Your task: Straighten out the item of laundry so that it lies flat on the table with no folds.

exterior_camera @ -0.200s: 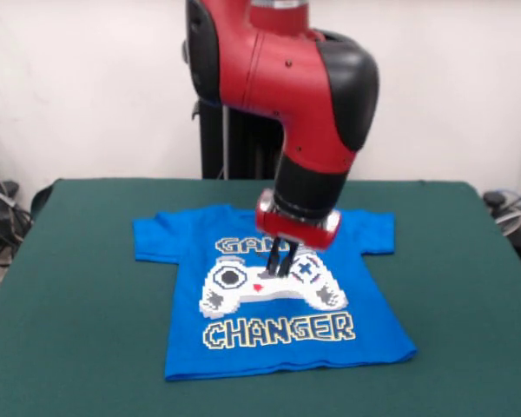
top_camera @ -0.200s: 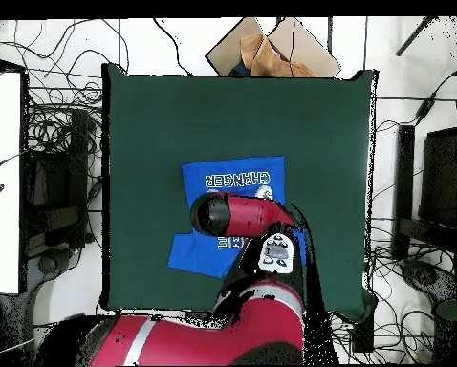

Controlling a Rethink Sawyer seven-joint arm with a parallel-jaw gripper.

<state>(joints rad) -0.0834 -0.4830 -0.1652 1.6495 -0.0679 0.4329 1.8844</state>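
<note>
shirt [exterior_camera @ -0.200s: 278,300] print arm-hidden overhead, plain from front

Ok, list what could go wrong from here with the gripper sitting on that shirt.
1. The gripper stands in the middle of the blue T-shirt's print. If it lifts or drags with cloth pinched, it may raise a new fold in a shirt that already looks nearly flat.
2. The hem looks slightly wavy in the front view; a pull from the centre may bunch it rather than smooth it.
3. The arm hides much of the shirt from overhead, so folds there could go unnoticed.
</note>
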